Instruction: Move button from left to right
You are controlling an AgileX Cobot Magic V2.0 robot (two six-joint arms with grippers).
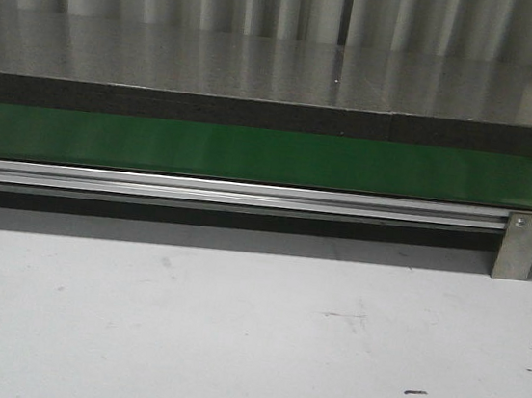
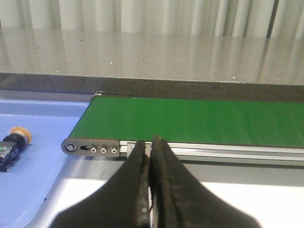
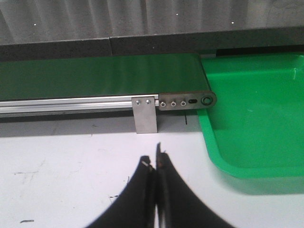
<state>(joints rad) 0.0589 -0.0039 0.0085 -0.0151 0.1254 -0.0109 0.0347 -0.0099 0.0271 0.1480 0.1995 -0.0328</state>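
Note:
The button [image 2: 12, 145], black body with an orange-yellow cap, lies on its side in a blue tray [image 2: 33, 161] beside the end of the green belt [image 2: 190, 121]. It shows only in the left wrist view. My left gripper [image 2: 151, 142] is shut and empty, above the white table in front of the belt's rail, apart from the button. My right gripper [image 3: 154, 159] is shut and empty over the white table, in front of the belt's other end [image 3: 95, 76]. Neither gripper shows in the front view.
A green tray [image 3: 256, 118] stands at the belt's right end. The belt [image 1: 252, 154] runs across the front view behind an aluminium rail [image 1: 228, 194] with a metal bracket [image 1: 520, 245]. A dark grey counter [image 1: 263, 68] lies behind. The white table [image 1: 230, 331] lies in front.

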